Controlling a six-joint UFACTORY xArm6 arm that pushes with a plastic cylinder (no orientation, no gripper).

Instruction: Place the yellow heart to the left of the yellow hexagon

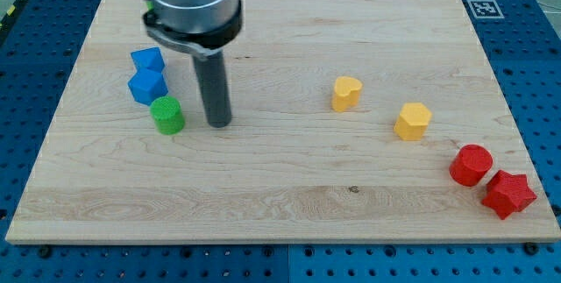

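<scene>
The yellow heart (346,93) lies right of the board's centre. The yellow hexagon (412,121) lies to its right and a little lower, about a block's width apart from it. My tip (218,124) rests on the board at the view's left, far left of the heart and just right of the green cylinder (166,115), apart from it.
Two blue blocks (147,60) (146,86) sit one above the other at the view's left, above the green cylinder. A red cylinder (471,165) and a red star (507,194) sit near the board's lower right corner. The wooden board (289,204) lies on a blue pegboard.
</scene>
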